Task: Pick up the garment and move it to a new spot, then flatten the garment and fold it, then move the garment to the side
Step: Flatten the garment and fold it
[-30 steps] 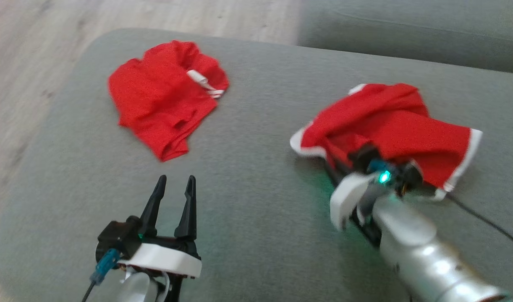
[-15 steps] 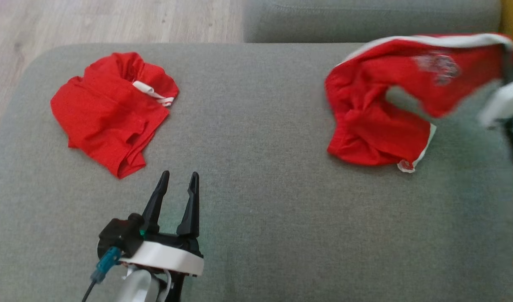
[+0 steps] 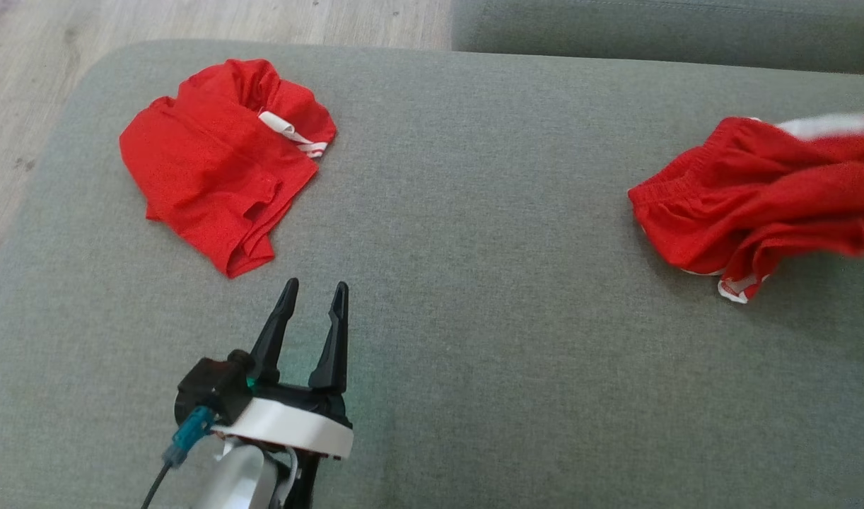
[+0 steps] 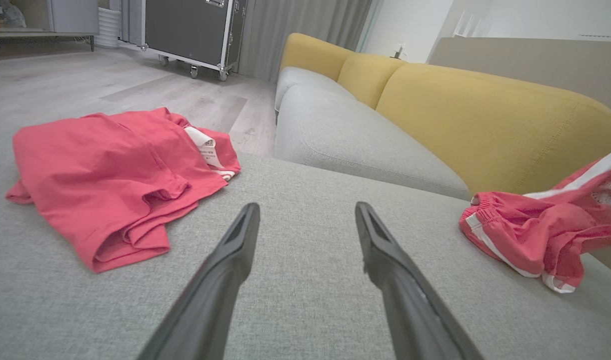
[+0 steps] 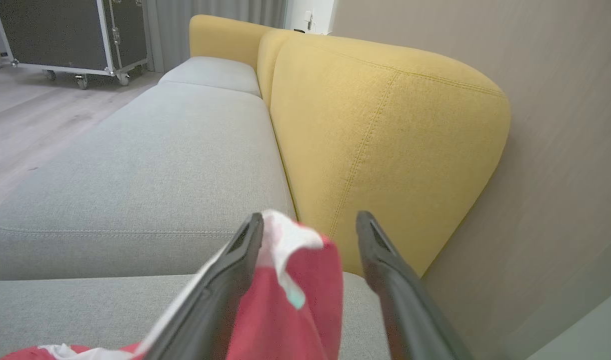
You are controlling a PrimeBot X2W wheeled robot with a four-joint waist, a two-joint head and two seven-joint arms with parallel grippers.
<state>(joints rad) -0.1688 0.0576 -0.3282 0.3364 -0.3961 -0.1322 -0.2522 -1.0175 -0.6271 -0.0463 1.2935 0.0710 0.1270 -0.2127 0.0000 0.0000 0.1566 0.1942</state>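
1. Red shorts, white trim, elastic waistband. They lie bunched at the far right of the grey seat cushion and run off the right edge of the head view, where the upper part is blurred. In the left wrist view they lie crumpled at the foot of the yellow backrest.

2. Right gripper. Its 2 fingers are spread wide. A fold of the shorts rises between them, lying against the finger on the left of its wrist view and apart from the other, so it is draped rather than pinched.

3. Left gripper. Its 2 fingers are spread, with bare cushion showing between them. It sits over the near part of the cushion, just short of item 4.

4. Other red garment, roughly folded with a white label showing. It lies at the far left of the cushion, well apart from the shorts.

5. Surroundings: wooden floor; black wheeled case.
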